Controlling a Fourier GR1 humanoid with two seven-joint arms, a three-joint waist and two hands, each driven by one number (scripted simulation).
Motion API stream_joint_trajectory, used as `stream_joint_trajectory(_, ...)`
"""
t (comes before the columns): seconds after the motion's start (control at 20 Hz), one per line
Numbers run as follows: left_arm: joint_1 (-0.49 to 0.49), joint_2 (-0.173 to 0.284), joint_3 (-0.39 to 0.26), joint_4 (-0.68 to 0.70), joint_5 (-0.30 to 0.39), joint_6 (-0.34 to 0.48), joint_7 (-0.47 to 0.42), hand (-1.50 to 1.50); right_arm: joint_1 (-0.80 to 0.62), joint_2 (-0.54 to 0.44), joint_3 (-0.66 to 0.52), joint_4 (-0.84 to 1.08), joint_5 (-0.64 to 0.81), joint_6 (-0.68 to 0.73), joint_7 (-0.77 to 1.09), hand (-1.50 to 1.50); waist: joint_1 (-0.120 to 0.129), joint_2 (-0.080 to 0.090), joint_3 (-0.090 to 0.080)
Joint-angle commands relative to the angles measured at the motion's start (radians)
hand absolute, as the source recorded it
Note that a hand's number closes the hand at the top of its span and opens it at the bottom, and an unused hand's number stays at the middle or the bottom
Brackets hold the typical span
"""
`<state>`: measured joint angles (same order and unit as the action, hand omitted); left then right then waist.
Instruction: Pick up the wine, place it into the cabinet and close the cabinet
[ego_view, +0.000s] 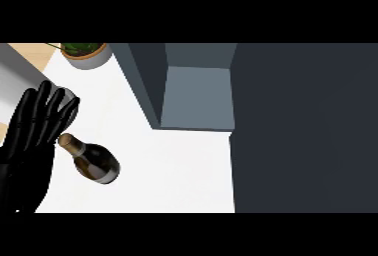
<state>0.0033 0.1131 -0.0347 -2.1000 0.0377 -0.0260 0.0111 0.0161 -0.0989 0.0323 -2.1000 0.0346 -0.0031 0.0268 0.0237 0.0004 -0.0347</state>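
1. Head view: the right hand does not show; the cabinet's (196, 92) door is open, its dark panel filling the right side.
2. The left hand (33, 132) rests at the left edge, fingers (55, 107) straight, holding nothing.
3. The wine (92, 160) stands on the white counter (177, 170), just beside that hand.
4. A potted plant (87, 54) is cut off at the top.

Single head view, looking steeply down on white counter (177, 170). Cabinet (196, 95) opening at 12 o'clock, its dark door (303, 130) filling 3 o'clock. Potted plant (87, 54) at 11 (partly cropped). Fairly close range, probably.
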Motion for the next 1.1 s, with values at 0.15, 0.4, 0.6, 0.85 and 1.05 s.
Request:
stream_joint_trajectory(0.15,0.111,-0.067,-0.084,-0.026,-0.147,0.08,-0.017,-1.5,0.064,-0.022,-0.021,-0.066,-0.111,0.085,-0.016,-1.5,-0.024,-0.002,0.035)
stream_joint_trajectory(0.4,0.14,-0.111,-0.205,-0.039,0.026,0.211,0.131,-1.5,0.198,-0.061,0.078,-0.123,-0.221,0.222,0.046,-1.5,-0.034,-0.006,0.035)
stream_joint_trajectory(0.6,0.113,-0.112,-0.37,-0.071,-0.059,0.366,0.197,-1.5,0.181,-0.116,-0.006,-0.239,-0.353,0.246,0.159,-1.5,-0.031,-0.003,0.035)
stream_joint_trajectory(0.85,0.011,-0.113,-0.388,-0.083,-0.123,0.435,0.317,-1.5,0.245,-0.075,0.046,-0.355,-0.315,0.22,0.23,-1.5,-0.029,-0.002,0.035)
stream_joint_trajectory(1.05,0.052,-0.113,-0.473,-0.167,-0.222,0.478,0.35,-1.5,0.222,-0.097,-0.013,-0.368,-0.386,0.244,0.277,-1.5,-0.026,-0.003,0.035)
